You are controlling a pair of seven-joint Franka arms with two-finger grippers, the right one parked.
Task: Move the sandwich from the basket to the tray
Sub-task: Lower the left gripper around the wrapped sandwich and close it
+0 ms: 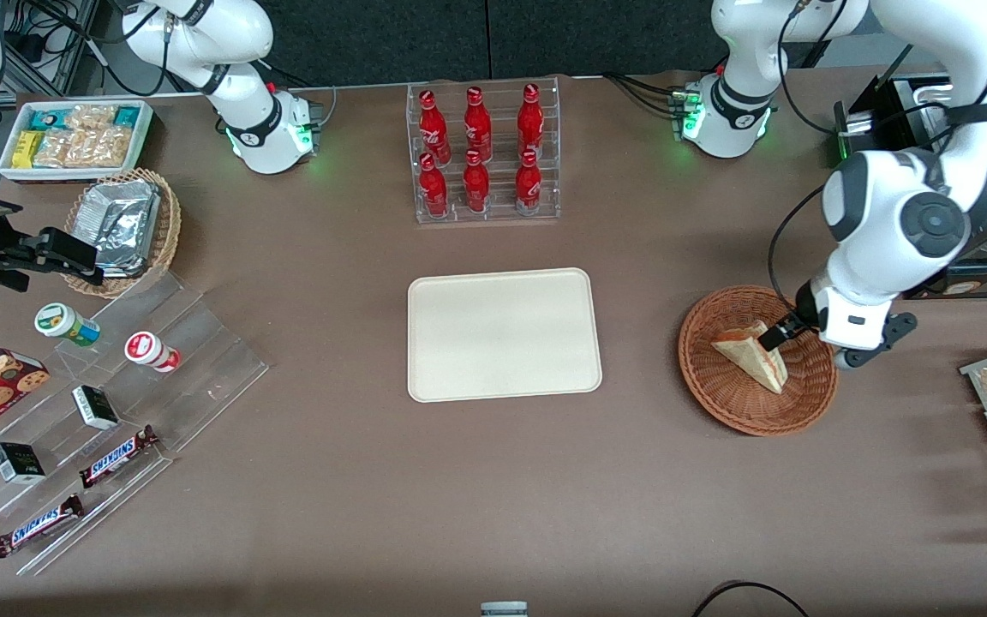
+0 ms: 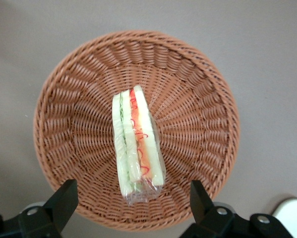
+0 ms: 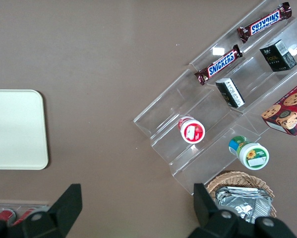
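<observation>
sandwich (image 2: 137,144) on edge in basket (image 2: 79,99) | gripper (image 2: 131,201) above, fingers (image 2: 64,198) apart

Even, bright overhead light on the matte brown surface (image 1: 493,480); shadows soft and short; mild glare on the clear acrylic stepped display (image 1: 159,360); the black two-finger gripper (image 2: 131,198) slightly soft at the wrist view's edge.

A brown table (image 1: 356,480) is seen carrying the tray (image 1: 504,334) at its middle. The basket (image 1: 742,410) is set toward the working arm's end, beneath the gripper (image 1: 773,336), whose fingers are spread wide. A clear bottle rack (image 1: 485,154) is placed farther from the front camera than the tray. Clear stepped shelving (image 1: 159,377), a tan wicker basket (image 1: 164,236) and a white bin (image 1: 74,137) are found toward the parked arm's end.
</observation>
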